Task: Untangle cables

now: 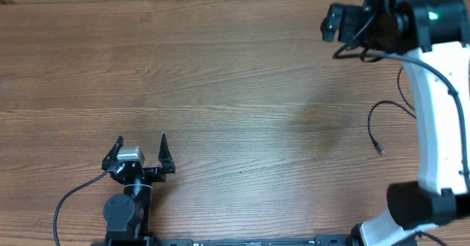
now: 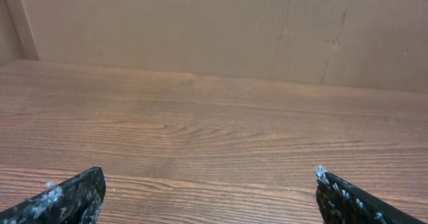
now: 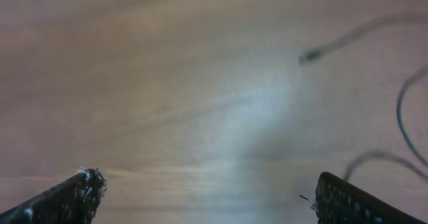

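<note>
Thin black cable (image 1: 370,121) laid curled at the right of the table (image 1: 220,70), left gripper (image 1: 141,137) parked near left, right gripper (image 3: 206,179) raised far right, jaws of both spread wide, nothing gripped.

Brown table (image 1: 220,77) with fine wood grain, thin black cable (image 1: 370,123), black left hand (image 1: 141,139) with silver block (image 1: 129,154), its fingers (image 2: 67,197) black flecked white, white right arm (image 1: 433,114) with black joints, green light (image 1: 433,15), plain tan wall (image 2: 167,23) with dark seams

Cable (image 1: 379,147) partly behind right arm (image 1: 433,114)
</note>
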You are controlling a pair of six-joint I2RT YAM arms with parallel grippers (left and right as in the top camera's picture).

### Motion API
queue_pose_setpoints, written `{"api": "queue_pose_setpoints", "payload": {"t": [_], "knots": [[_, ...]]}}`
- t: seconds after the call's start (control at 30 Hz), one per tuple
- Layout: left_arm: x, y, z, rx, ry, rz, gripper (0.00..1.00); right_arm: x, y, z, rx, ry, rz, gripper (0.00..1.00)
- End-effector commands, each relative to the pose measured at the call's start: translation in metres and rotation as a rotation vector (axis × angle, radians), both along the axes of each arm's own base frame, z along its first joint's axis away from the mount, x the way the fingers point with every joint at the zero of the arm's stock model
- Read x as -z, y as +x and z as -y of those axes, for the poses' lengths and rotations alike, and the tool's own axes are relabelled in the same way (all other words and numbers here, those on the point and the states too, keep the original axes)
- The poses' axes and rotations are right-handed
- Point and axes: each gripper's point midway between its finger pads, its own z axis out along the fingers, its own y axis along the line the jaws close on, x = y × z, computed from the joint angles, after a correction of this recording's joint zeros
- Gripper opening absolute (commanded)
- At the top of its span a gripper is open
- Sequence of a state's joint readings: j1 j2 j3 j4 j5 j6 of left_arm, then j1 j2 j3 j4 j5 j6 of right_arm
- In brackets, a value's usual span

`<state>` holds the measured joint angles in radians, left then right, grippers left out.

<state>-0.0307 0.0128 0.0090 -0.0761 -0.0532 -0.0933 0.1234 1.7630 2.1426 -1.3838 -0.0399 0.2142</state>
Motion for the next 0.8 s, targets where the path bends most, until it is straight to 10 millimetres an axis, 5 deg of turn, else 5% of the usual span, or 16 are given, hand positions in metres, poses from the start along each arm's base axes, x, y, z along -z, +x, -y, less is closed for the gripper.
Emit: {"api": "queue_pose_setpoints", "payload": {"t": [0.0,0.2,0.5,0.77], "knots": [[0.0,0.0,0.0,0.006,0.029,0.005,1.0,-0.051,-0.022,-0.005,-0.028,0.042,0.147,1.0],[0.0,0.0,0.0,0.006,0.029,0.005,1.0,-0.073,-0.04,0.0,-0.017,0.043,0.271,1.0],[0.0,0.0,0.0,0.006,0.029,0.005,1.0,-0.035,-0.053,0.001,-0.023,0.073,0.46,1.0],[0.0,0.0,0.0,0.006,0.029,0.005,1.0,-0.023,-0.064,0.001,-0.029,0.111,0.77,1.0]]}}
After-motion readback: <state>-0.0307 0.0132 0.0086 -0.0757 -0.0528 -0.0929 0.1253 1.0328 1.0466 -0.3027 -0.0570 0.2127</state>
